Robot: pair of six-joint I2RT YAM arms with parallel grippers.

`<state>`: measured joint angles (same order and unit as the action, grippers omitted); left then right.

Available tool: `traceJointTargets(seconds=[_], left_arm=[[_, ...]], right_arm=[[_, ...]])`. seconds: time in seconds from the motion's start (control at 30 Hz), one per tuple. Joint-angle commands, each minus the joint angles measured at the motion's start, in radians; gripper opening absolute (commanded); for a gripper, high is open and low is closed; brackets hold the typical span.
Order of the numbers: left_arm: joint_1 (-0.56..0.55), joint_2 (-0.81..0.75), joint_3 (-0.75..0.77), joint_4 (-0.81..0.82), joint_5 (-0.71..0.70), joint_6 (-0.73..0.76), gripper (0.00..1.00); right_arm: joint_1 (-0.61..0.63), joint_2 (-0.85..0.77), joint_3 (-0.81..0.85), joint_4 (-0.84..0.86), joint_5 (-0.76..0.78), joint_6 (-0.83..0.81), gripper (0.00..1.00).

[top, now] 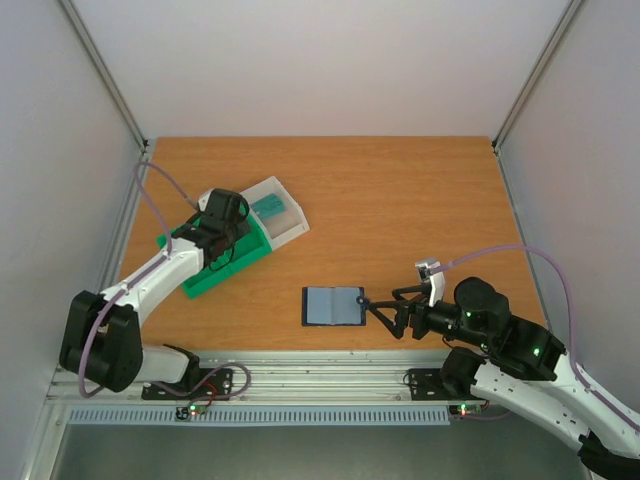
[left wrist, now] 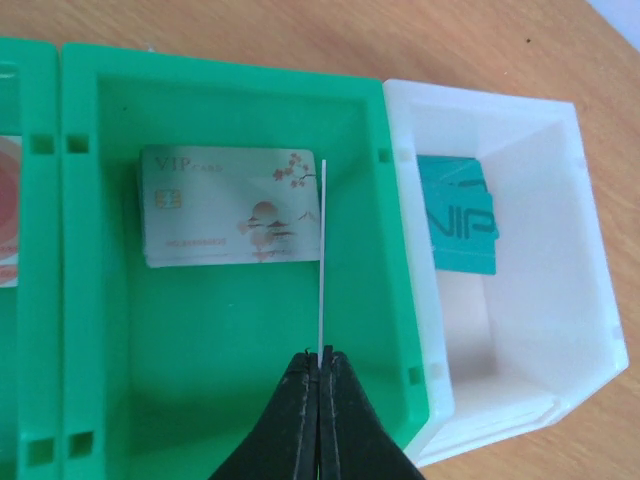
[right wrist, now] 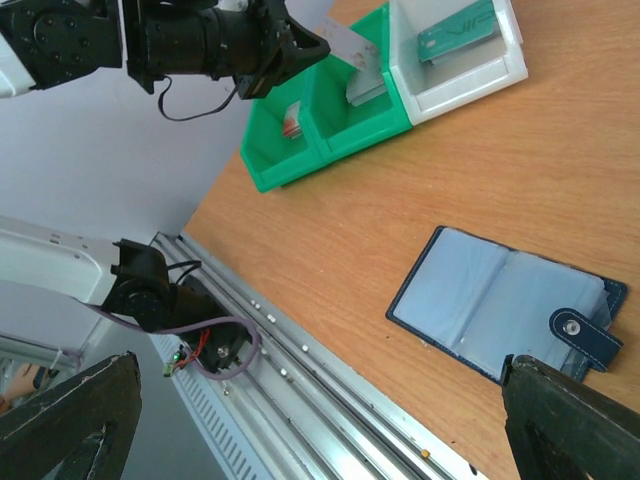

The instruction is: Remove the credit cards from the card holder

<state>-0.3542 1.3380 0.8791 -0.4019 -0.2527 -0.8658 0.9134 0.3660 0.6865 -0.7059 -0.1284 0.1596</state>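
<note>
Left jaws clamp card [right wrist: 346, 42] edge-on over tray [left wrist: 230, 88].

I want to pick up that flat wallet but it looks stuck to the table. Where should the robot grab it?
Probably the small tab clasp on the right edge of the card holder. The holder lies open and flat, so its faces offer nothing to pinch, while the tab sticks out toward the open right gripper. Come in low from the right.
</note>
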Motion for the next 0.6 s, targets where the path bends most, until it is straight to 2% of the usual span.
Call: traceJointTargets(seconds=[0.0,0.2,0.57], left_arm=[[0.006,0.036,0.044,0.096,-0.091,-0.02,0.0],[0.016,0.072,0.05,0.13,-0.127,0.001,0.0],[0.04,0.129,0.046,0.174,-0.111,0.0,0.0]], right_arm=[[-0.002,0.007,0.002,0.016,0.004,0.0,0.99],[-0.001,0.019,0.005,0.02,0.003,0.001,0.99],[-0.002,0.035,0.004,0.026,0.001,0.009,0.99]])
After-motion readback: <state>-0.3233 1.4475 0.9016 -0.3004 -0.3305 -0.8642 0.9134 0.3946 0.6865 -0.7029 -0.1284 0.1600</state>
